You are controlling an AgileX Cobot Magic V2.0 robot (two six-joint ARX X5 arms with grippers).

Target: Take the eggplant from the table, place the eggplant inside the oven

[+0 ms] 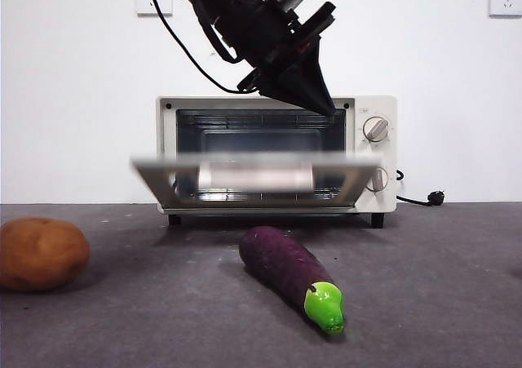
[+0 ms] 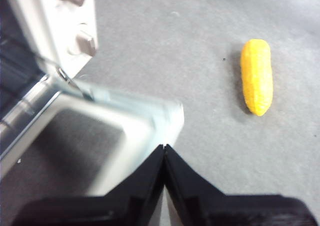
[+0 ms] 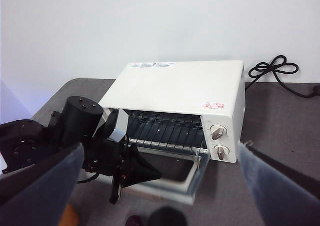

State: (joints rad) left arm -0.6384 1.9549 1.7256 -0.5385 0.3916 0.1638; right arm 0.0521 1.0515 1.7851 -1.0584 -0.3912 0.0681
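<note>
Just below the left gripper (image 1: 325,105), whose two black jaws are pressed together into a closed wedge holding nothing, the cream-white boxy toaster oven (image 1: 371,152) has its glass door (image 1: 257,174) part-way down and blurred, as if swinging; the wire rack (image 3: 165,131) inside is exposed. Nearer the camera than that gripper and lower, the elongated dark purple toy eggplant (image 1: 281,263) with its glossy green cap lies untouched on the dark grey speckled table (image 1: 457,303), in front of the door. Off to one side of the gripper's tip lies a yellow corn-like toy (image 2: 256,75); a round orange-brown potato (image 1: 41,252) sits well apart, across from it. The right gripper (image 3: 160,186) hangs high above and back from the oven with jaws spread wide, empty.

Risks, as I judge them: the door may drop hard or spring back if not fully lowered, blocking the opening; the eggplant's rounded, glossy body could roll or slip in a pinch taken off-centre.
</note>
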